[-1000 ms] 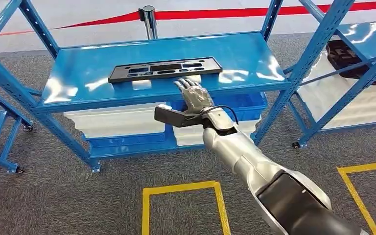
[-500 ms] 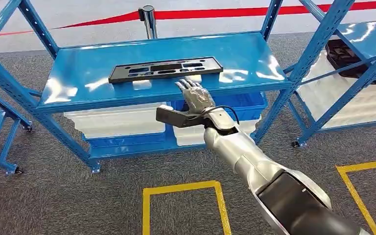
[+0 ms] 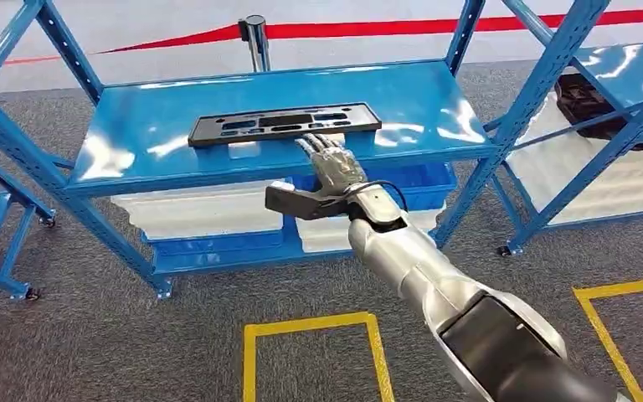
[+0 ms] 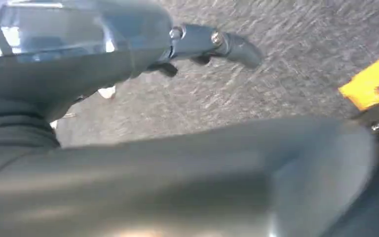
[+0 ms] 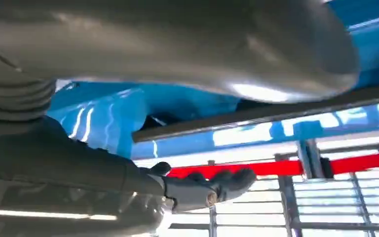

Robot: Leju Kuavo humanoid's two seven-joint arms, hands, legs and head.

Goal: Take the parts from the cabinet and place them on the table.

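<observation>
One Panel Waits on the Blue Shelf

One flat black part lies mid-shelf on the blue cabinet. The right hand, fingers spread and empty, hovers at its near edge. It looks rigid, light and slick; best gripped along that long edge.

A glossy blue shelf of a steel rack carries one long black slotted part, lying flat near its middle — white bins sit on the lower tier, the rack standing on grey carpet.
</observation>
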